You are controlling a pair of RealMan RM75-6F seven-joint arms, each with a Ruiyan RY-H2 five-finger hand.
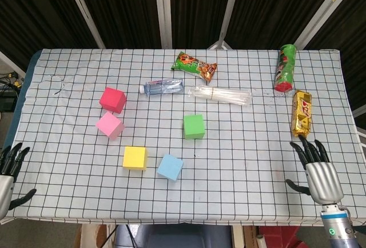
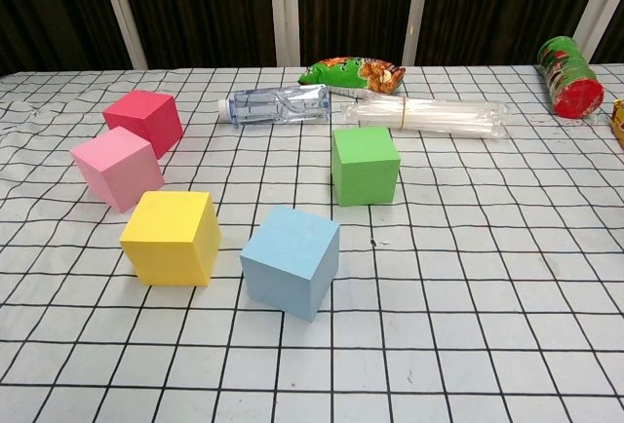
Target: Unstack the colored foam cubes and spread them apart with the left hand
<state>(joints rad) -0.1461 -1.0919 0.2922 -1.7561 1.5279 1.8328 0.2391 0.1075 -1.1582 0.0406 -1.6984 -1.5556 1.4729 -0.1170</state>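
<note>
Several foam cubes lie apart on the checked cloth, none stacked: red, pink, yellow, light blue and green. My left hand hangs at the table's front left corner, fingers spread, holding nothing, well away from the cubes. My right hand hovers at the front right edge, fingers spread and empty. Neither hand shows in the chest view.
At the back lie a clear water bottle, a green snack bag, a clear packet of straws, a green chip can and a yellow candy bar. The table's edges run close to both hands.
</note>
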